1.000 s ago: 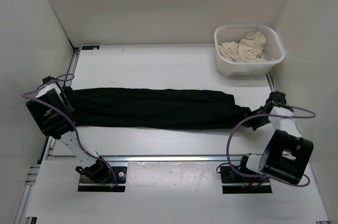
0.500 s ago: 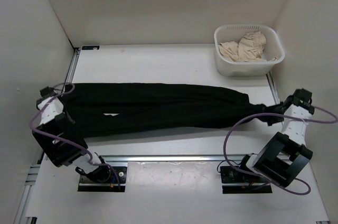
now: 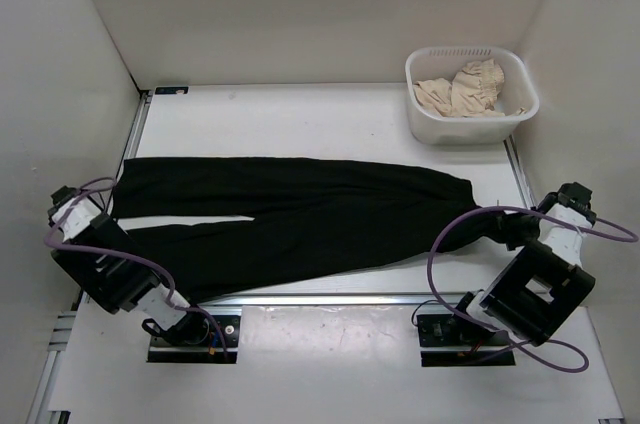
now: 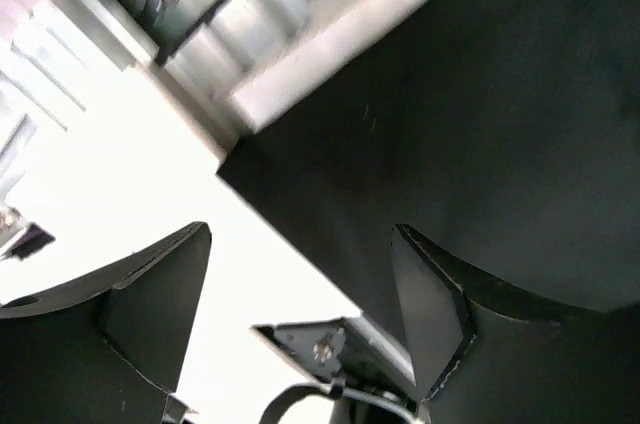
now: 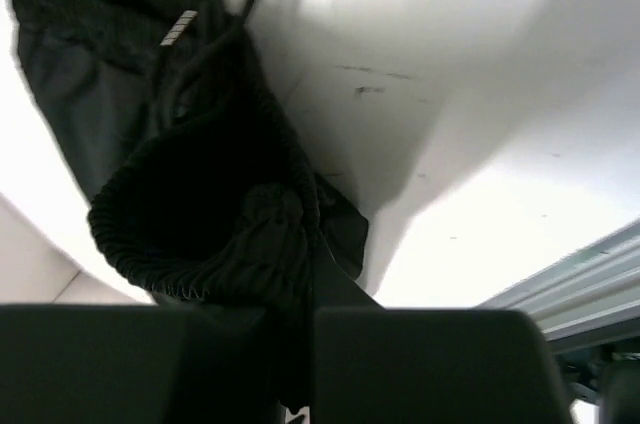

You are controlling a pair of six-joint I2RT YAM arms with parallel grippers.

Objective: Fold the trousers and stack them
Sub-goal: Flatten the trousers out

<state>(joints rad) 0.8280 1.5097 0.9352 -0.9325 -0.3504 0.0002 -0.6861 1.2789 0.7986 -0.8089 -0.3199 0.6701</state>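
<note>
trousers laid out full length, one end pinched, the other end free

the table (image 3: pixel 300 114) is mostly taken up by the black trousers (image 3: pixel 300 209). they're stretched flat left to right with the two legs fanned apart toward the left, i'd guess so everything lies smooth before any fold. the white basket (image 3: pixel 460 129) sits in the far right corner, well apart, with a beige cloth (image 3: pixel 460 89) in it, not part of this bit i reckon. the right gripper (image 5: pixel 295 319) is clamped tight on the bunched waistband (image 5: pixel 200 244) at the right end, drawstring (image 5: pixel 215 4) dangling, probably anchoring that end to keep the fabric pulled straight. the left gripper (image 4: pixel 300 234) has its jaws wide with nothing between them, just beside the near leg's hem.
</note>
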